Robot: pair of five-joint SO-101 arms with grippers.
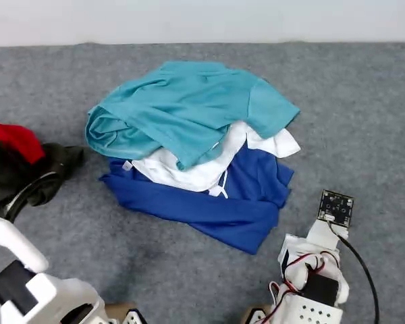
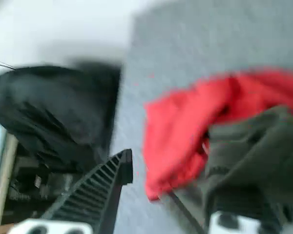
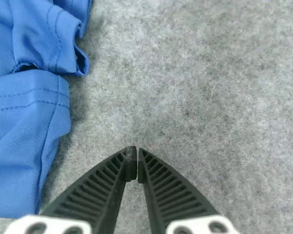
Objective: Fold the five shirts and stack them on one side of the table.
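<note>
A heap of shirts lies mid-table: a teal shirt (image 1: 189, 104) on top, a white shirt (image 1: 202, 165) under it, a blue shirt (image 1: 223, 199) at the bottom. At the table's left edge lie a red shirt (image 1: 13, 138) and a dark shirt (image 1: 27, 172). My left gripper (image 2: 149, 178) is open at these two. One finger (image 2: 105, 187) is bare, and the dark shirt (image 2: 254, 165) covers the other, with the red shirt (image 2: 195, 126) just beyond. My right gripper (image 3: 137, 161) is shut on nothing over bare carpet, beside the blue shirt (image 3: 24, 97).
Grey carpet (image 1: 364, 121) covers the table, with open room right of the heap and along the front. The left arm (image 1: 13, 243) stands at the front left, the right arm (image 1: 310, 270) at the front right. A black bag (image 2: 49, 117) sits off the table's left edge.
</note>
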